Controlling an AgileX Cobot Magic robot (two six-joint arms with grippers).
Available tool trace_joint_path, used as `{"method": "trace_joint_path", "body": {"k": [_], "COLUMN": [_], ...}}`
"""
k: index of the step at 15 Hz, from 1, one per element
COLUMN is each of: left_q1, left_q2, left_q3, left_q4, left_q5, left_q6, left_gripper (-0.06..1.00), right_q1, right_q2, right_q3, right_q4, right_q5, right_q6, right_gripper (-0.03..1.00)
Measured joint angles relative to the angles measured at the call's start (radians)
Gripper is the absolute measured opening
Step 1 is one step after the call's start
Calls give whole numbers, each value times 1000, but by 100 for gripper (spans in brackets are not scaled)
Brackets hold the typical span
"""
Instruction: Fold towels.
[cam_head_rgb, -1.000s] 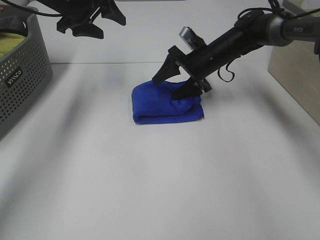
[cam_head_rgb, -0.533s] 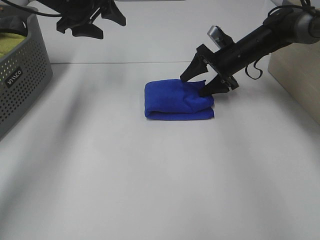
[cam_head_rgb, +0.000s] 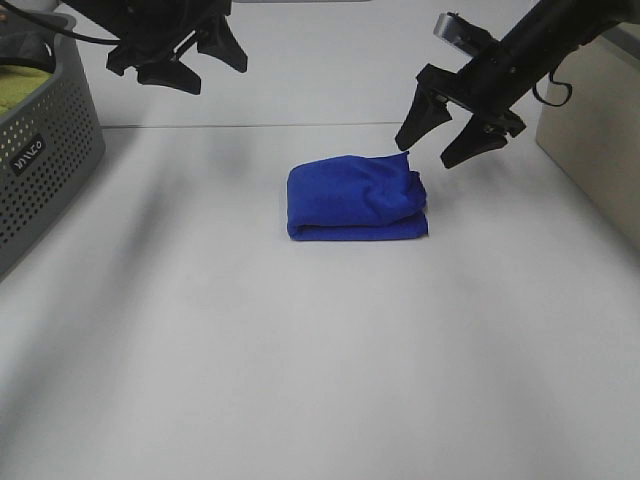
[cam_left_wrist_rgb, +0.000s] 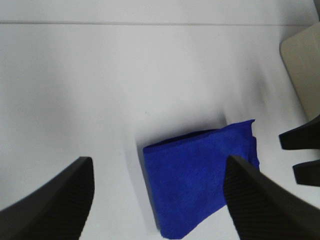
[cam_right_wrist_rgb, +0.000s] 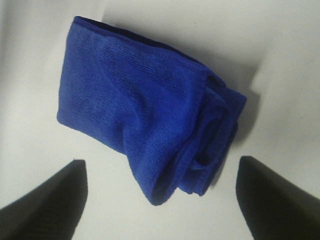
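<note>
The royal-blue towel (cam_head_rgb: 356, 201) lies folded into a thick bundle on the white table, in the middle. It also shows in the left wrist view (cam_left_wrist_rgb: 200, 175) and in the right wrist view (cam_right_wrist_rgb: 145, 130). No white tag shows. My right gripper (cam_head_rgb: 440, 140) is open and empty, hovering just above and to the right of the towel's far right corner, not touching it. My left gripper (cam_head_rgb: 180, 68) is open and empty, held high at the far left, well away from the towel.
A grey perforated basket (cam_head_rgb: 45, 150) stands at the left edge with a yellow-green cloth (cam_head_rgb: 22, 85) inside. A beige box (cam_head_rgb: 590, 130) stands at the right edge. The white table (cam_head_rgb: 320, 360) spreads in front of the towel.
My right gripper let go of the towel after dragging it to the right, and it has risen up and to the right. The towel now lies still. The left gripper barely moved.
</note>
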Motion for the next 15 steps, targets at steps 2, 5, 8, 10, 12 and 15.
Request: {"method": "trace_joint_path", "body": {"k": [2,5,8,10,12,15], "left_q1": [0,0,0,0,0,0], "left_q2": [-28,-109,-274,-362,-496,-726], "left_q3": [0,0,0,11,104,387], "left_q4": [84,194,398,498,545,572], "left_q5": [92,201,314,318,318,320], "left_q6": [0,-15,-128,-171,-191,-216], "left_gripper": [69,69,69,69,69,69], "right_q1": [0,0,17,37,48,48], "right_q2": [-28,-114,-344,-477,-620,-840], "right_q3": [0,6,165,297,428,641], "right_q4": [-34,-82,-202,-246,-256,-287], "right_q5": [1,1,2,3,3,4], "right_q6": [43,129,156,160,167,171], "right_gripper": [79,79,79,79,79,79]}}
